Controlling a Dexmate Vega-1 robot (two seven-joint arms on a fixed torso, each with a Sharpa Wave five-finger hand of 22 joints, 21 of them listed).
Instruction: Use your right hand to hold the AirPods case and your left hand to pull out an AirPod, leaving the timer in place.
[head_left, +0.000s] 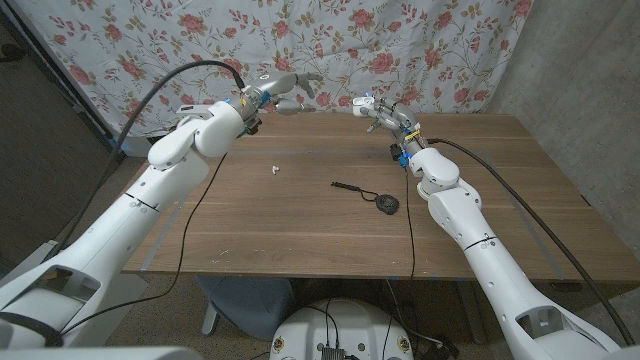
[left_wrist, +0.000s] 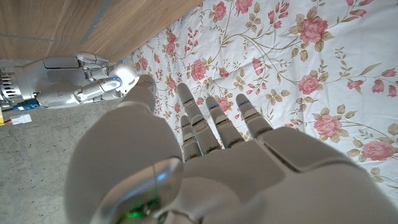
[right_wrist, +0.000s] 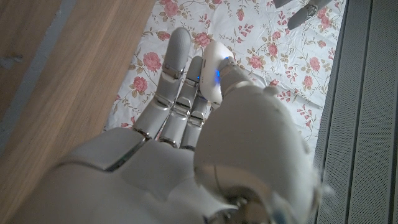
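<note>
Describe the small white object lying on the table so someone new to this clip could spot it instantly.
Start at the wooden table in the head view and look toward its far left part, beside the robot's left arm. There a tiny white object lies alone on the bare wood. Its only neighbour on the tabletop, the black round item with a strap, is dark, larger and sits nearer the right arm.

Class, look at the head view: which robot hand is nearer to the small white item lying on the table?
Left. The left robot hand is raised at the far edge, just beyond the small white item. The right robot hand holds a white case farther across the table.
</note>
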